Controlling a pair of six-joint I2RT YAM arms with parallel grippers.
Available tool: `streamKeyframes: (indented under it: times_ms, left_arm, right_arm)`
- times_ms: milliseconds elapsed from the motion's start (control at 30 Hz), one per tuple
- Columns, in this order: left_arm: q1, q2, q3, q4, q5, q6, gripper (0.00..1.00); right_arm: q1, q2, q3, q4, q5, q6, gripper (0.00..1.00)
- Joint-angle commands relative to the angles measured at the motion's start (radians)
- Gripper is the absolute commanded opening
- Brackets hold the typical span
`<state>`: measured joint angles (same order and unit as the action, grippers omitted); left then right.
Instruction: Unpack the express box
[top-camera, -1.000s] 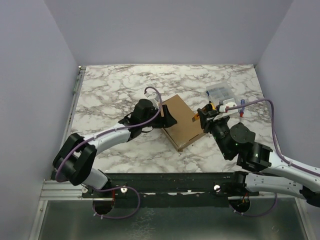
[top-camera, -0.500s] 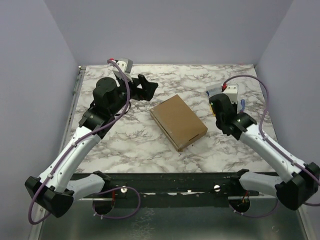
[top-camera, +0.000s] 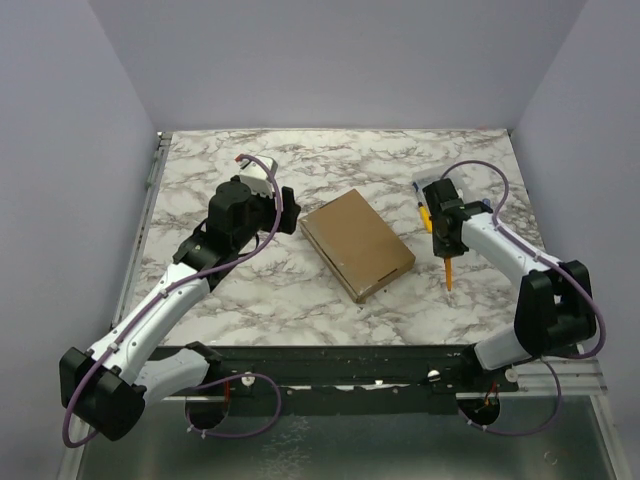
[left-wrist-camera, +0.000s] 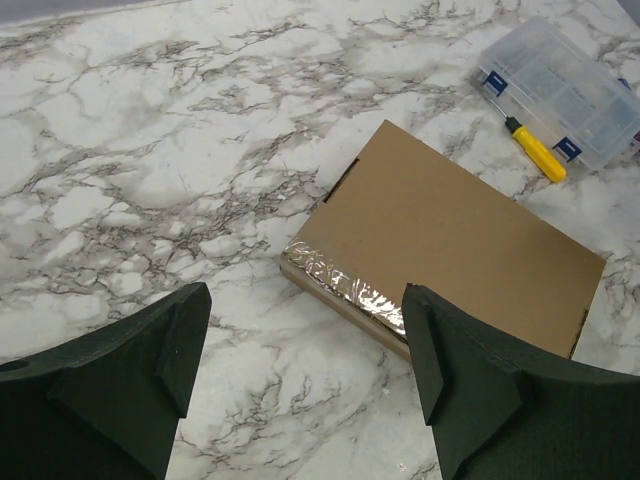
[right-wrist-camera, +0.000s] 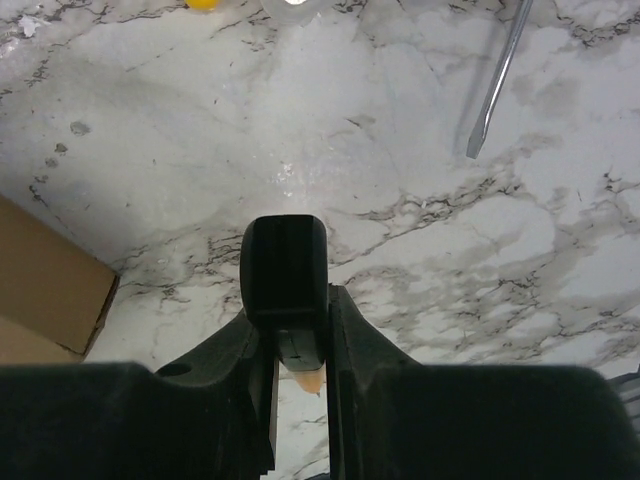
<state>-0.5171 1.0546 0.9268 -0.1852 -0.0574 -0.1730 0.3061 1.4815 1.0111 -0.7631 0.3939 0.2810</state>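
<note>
The express box (top-camera: 357, 243) is a flat brown cardboard mailer lying closed in the middle of the table. In the left wrist view (left-wrist-camera: 450, 230) shiny clear tape (left-wrist-camera: 350, 287) covers its near edge. My left gripper (top-camera: 285, 210) is open and empty just left of the box, its fingers (left-wrist-camera: 455, 380) wide apart above the marble (left-wrist-camera: 305, 340). My right gripper (top-camera: 445, 240) is to the right of the box. It is shut on a slim orange tool (top-camera: 449, 274), seen between the fingers in the right wrist view (right-wrist-camera: 298, 330).
A clear plastic compartment case (left-wrist-camera: 565, 90) and a yellow-handled screwdriver (left-wrist-camera: 535, 150) lie at the back right, mostly hidden by the right arm in the top view. The screwdriver's shaft (right-wrist-camera: 495, 80) lies ahead of the right gripper. A box corner (right-wrist-camera: 40, 280) shows at its left.
The left gripper has come down from the back left to the box's left side. The right gripper has moved forward from the case and now holds the orange tool.
</note>
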Motion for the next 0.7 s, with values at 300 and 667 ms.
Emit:
streamKeyframes:
  times_ms: [300, 667]
  left_arm:
    - [0.0, 0.017, 0.001, 0.024, 0.031, 0.014, 0.84]
    - [0.0, 0.053, -0.001, 0.028, 0.056, 0.003, 0.84]
  right_arm:
    - [-0.027, 0.172, 0.014, 0.093, -0.112, -0.026, 0.18]
    - [-0.029, 0.215, 0.021, 0.125, -0.094, -0.031, 0.35]
